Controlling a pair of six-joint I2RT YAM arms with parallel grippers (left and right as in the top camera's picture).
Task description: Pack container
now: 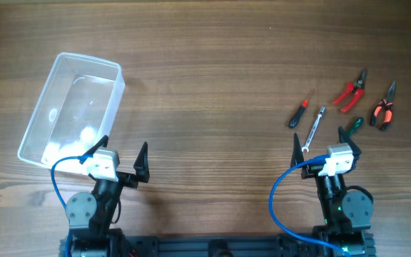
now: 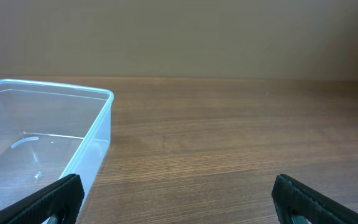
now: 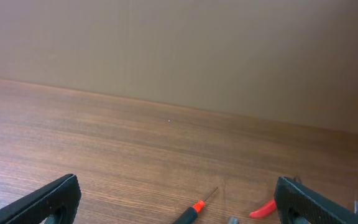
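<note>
The left gripper (image 1: 125, 158) sits at the near edge of the brown wooden tabletop (image 1: 212, 64), jaws spread wide with nothing held. The right gripper (image 1: 323, 145) sits along the same edge, jaws likewise apart.

Just beyond the left gripper, toward the left edge, the clear rectangular plastic container (image 1: 77, 107) stands open side up (angled to the edges).

Beyond the right gripper, toward the right edge, lie:
- a slim silver metal tool (image 1: 314, 128)
- a green-handled tool (image 1: 353, 126)
- a black-and-red screwdriver (image 1: 299, 113)
- orange-and-black pliers (image 1: 384, 112)
- red-handled pliers (image 1: 348, 93)
</note>
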